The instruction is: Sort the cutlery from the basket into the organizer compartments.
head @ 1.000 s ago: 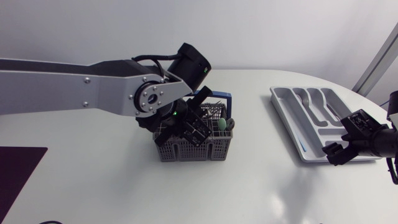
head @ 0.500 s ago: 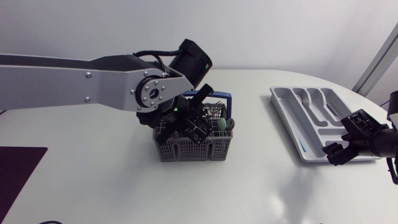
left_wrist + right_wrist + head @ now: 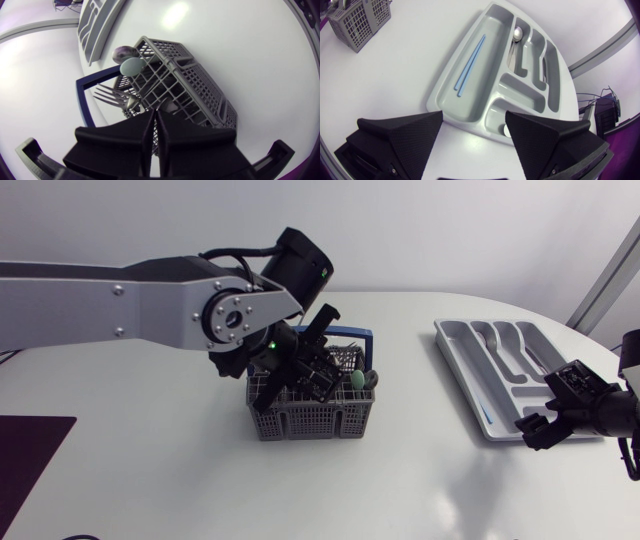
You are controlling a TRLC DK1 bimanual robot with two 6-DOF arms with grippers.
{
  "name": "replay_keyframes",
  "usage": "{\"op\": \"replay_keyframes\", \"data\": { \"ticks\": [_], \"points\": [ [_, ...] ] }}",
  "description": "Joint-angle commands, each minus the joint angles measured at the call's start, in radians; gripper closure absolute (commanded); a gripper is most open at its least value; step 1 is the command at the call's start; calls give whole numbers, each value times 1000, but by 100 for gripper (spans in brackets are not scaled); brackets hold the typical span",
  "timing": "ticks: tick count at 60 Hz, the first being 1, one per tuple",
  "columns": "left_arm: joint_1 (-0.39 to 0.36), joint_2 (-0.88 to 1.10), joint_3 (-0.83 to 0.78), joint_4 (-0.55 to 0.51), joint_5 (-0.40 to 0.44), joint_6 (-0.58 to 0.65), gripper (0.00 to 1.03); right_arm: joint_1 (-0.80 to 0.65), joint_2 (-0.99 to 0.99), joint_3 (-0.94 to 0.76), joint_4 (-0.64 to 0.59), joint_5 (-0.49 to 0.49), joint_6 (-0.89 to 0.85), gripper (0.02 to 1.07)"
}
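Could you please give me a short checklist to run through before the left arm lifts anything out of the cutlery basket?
1. Left gripper over the cutlery basket: ok, it is shut just above the basket.
2. A piece actually pinched in it: cannot tell.
3. Cutlery to sort in the basket: ok, forks show at its side.
4. Room in the organizer: ok, I see blue chopsticks, a spoon and a knife.
5. Drop path free: probably not ok, the right gripper hangs open over the organizer's near edge.
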Motion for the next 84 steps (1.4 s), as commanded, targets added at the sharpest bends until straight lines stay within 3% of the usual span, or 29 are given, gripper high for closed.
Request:
{"op": "replay_keyframes", "data": {
  "ticks": [1,22,35,45,61,76,84],
  "points": [
    [25,-45,9,-1,17,-37,100,10,-20,-29,-5,-2,20,17],
    [51,-142,-40,80,69,-175,100,42,-111,-48,-23,-13,36,17],
    [46,-231,-120,195,67,-284,100,79,-223,-68,-33,-33,60,17],
    [50,-298,-130,203,56,-402,100,117,-346,-87,-57,-74,68,17],
    [36,-355,-98,145,0,-650,100,220,-496,-101,-85,-110,120,17],
    [11,-264,74,-24,6,-958,100,361,-642,-130,-82,-113,174,17],
    [2,-222,147,-45,35,-1090,100,465,-702,-129,-82,-96,223,17]
  ]
}}
